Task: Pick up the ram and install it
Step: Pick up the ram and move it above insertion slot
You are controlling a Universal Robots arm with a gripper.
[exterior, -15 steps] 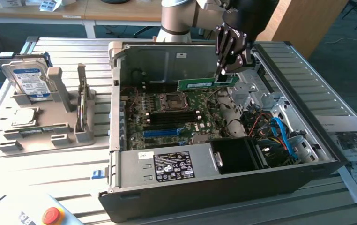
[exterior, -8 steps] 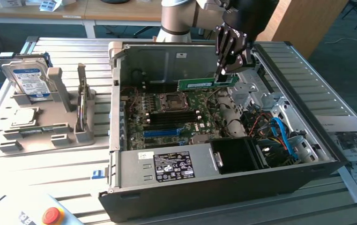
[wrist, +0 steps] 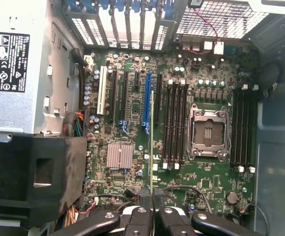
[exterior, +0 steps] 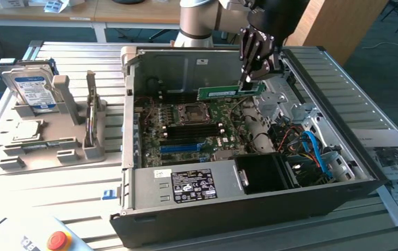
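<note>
The end effector (exterior: 252, 83) is clamped on the ram (exterior: 221, 93), pinching its upper edge near one end. The stick hangs level over the motherboard (exterior: 197, 128) inside the open sheet-metal computer case (exterior: 185, 206) on the ribbed worktop (exterior: 59, 180). In the wrist view it shows edge-on, a thin line between the black fingers (wrist: 137, 221), near the long dark plastic memory slots (wrist: 174, 123). It looks light, flat, stiff and probably fragile, so the bare board edges seem the safest hold, away from chips and contacts
</note>
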